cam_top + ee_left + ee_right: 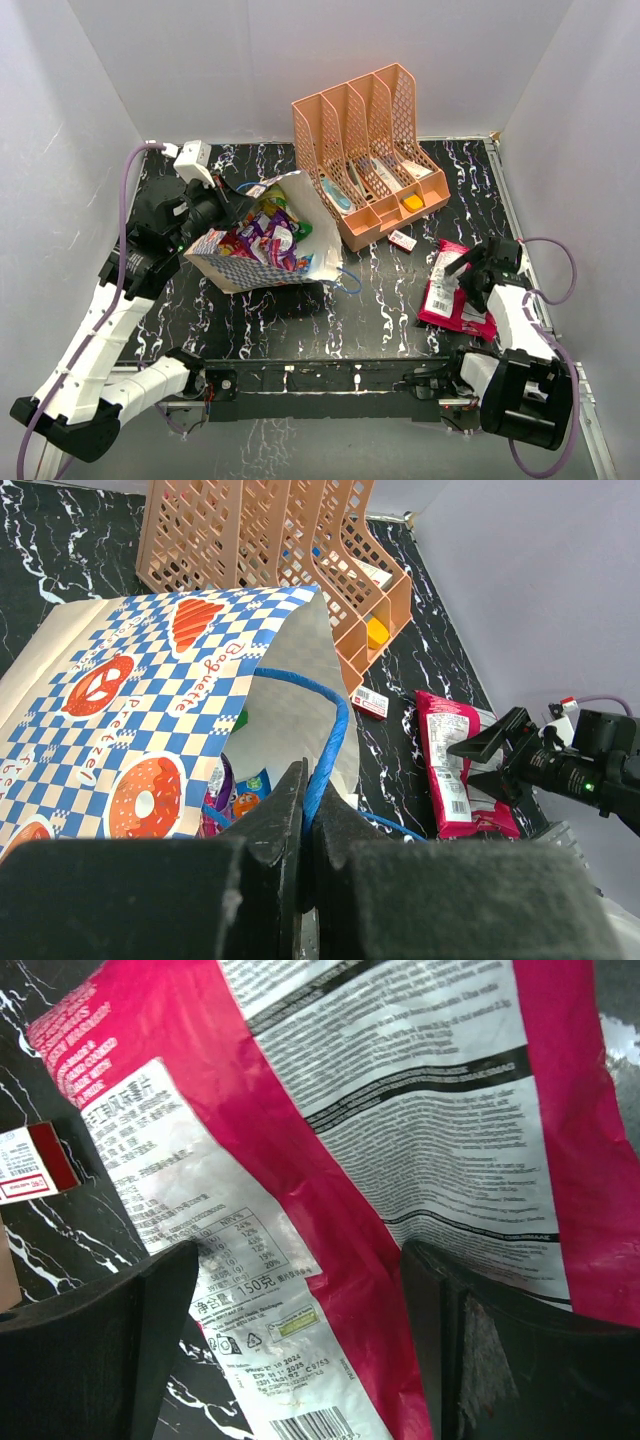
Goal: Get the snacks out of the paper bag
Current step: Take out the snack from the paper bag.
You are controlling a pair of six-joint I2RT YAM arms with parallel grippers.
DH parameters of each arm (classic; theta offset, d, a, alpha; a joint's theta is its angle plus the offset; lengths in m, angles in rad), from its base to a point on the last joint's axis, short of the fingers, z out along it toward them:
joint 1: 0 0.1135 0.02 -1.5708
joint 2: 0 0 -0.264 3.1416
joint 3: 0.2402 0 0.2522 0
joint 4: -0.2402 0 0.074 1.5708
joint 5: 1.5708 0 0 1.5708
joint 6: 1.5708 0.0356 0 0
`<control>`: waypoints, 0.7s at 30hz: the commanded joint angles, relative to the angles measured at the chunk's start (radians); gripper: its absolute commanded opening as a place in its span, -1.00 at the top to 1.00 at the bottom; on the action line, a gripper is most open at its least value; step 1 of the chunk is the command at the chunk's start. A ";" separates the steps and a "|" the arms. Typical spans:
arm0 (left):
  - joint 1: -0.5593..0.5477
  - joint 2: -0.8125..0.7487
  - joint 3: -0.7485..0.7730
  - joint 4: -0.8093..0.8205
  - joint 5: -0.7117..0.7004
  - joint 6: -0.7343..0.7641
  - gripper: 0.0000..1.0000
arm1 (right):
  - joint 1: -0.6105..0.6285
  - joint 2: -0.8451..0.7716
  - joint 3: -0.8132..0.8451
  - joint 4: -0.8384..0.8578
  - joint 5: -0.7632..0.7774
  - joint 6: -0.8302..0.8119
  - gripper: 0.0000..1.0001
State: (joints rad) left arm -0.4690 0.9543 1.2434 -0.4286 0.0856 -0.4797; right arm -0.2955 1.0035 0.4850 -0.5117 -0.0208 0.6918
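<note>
Over the dark marbled table (385,310), in the overhead view, the left gripper (218,208) is sitting at the far-left edge of the paper bag (235,268). The bag is slumping with its mouth gaping upward. Bright snacks (268,238) are showing inside it, just right of those jaws. Well to the right, the right gripper (462,280) is hovering with its jaws spread over a magenta packet (448,300), which is lying flat on the table outside the bag. Beyond both grippers, a peach organizer (372,140) is standing, with a small red-and-white box (402,240) near its front.

At the left wrist, the left gripper (305,805) is clamping its jaws closed on the blue cord handle (333,725), which is looping up from between them. The checked bag (150,700) is spreading out ahead and to the left of the jaws, and a few snacks (238,798) are peeking out just beside the left jaw. Farther ahead to the right, the magenta packet (448,770) is lying under the right gripper (492,762).

At the right wrist, the right gripper (298,1260) is standing wide open. The magenta packet (420,1100) is filling the space between and beyond its fingers (150,1330), printed back facing up. Whether the tips are touching it I cannot tell. The small box (30,1165) is lying off to the left.
</note>
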 commanded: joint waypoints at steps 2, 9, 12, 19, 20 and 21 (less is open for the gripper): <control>-0.007 -0.039 -0.026 0.006 -0.012 -0.014 1.00 | 0.003 -0.009 0.175 -0.010 0.025 -0.095 -0.72; -0.006 -0.115 -0.066 0.059 0.063 -0.021 1.00 | 0.015 -0.116 0.344 0.008 -0.320 -0.188 -0.73; -0.006 -0.143 -0.077 0.078 0.098 -0.013 1.00 | 0.110 -0.103 0.360 0.155 -0.571 -0.209 -0.79; -0.006 -0.175 -0.122 0.135 0.152 -0.025 1.00 | 0.650 -0.014 0.447 0.310 -0.447 -0.198 -0.67; -0.006 -0.176 -0.127 0.146 0.157 -0.030 1.00 | 0.718 0.009 0.455 0.326 -0.411 -0.197 -0.57; -0.007 -0.174 -0.128 0.156 0.158 -0.035 1.00 | 0.790 0.040 0.465 0.342 -0.371 -0.204 -0.46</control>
State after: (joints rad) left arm -0.4698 0.7998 1.1255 -0.3584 0.1822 -0.4969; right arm 0.2840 0.9852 0.8711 -0.3199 -0.4637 0.5125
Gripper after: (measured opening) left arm 0.008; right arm 0.809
